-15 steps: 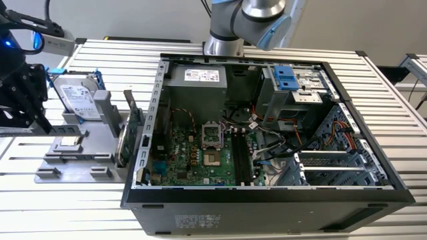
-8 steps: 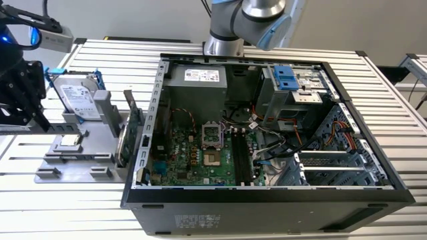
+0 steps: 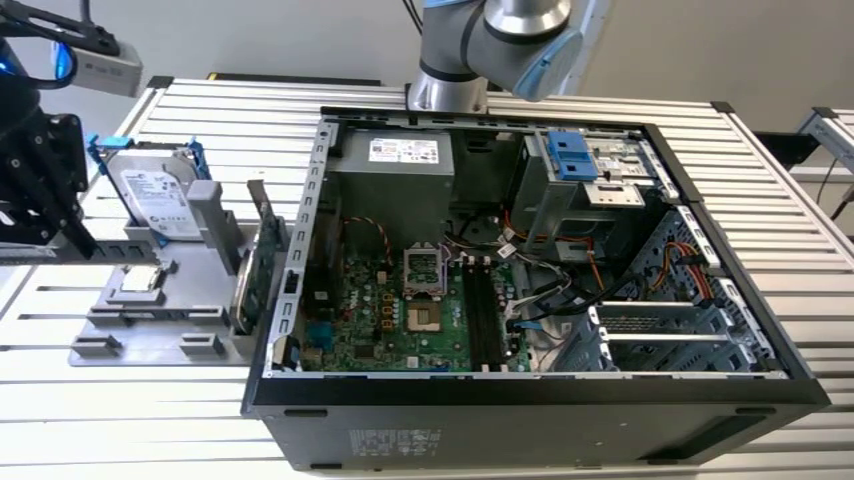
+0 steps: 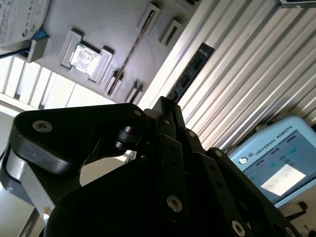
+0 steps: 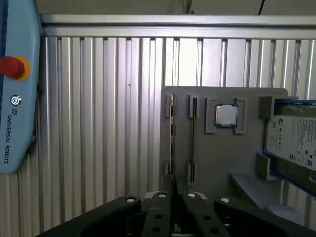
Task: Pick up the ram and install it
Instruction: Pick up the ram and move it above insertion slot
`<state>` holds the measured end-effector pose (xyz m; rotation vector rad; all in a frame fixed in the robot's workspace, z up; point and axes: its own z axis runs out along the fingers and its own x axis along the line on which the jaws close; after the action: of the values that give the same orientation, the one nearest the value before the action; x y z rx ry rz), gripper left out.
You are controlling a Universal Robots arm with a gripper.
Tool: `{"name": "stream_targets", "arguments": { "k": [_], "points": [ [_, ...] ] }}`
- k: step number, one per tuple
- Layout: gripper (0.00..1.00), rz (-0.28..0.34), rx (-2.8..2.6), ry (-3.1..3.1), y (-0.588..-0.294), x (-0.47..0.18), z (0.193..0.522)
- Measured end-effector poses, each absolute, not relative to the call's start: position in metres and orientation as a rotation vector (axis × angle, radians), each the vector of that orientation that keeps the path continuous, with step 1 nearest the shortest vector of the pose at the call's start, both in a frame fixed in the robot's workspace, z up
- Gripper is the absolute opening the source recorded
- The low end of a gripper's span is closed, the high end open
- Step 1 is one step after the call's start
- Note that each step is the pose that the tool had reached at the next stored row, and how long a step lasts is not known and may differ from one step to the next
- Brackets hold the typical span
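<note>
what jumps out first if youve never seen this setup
The open computer case in the middle of the exterior view grabs the eye first, with its green motherboard laid bare. At the exterior view's left, a gray fixture holds a hard drive in a blue frame. In the first wrist view the black gripper hangs over that fixture.

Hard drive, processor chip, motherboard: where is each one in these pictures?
Hard drive (image 3: 158, 195): exterior view, on its silver labelled face.
Processor chip (image 5: 226, 115): first wrist view, middle of its metal lid.
Motherboard (image 3: 371, 333): exterior view, green board surface inside the case.
</note>
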<state>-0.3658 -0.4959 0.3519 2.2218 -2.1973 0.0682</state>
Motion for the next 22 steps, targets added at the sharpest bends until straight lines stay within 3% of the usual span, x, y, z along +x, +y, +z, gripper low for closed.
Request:
{"name": "stream_targets", "arguments": {
  "k": [22],
  "points": [
    [0.0,0.068,2.222,-2.197,-0.496,-0.366,0.376]
  ]
}}
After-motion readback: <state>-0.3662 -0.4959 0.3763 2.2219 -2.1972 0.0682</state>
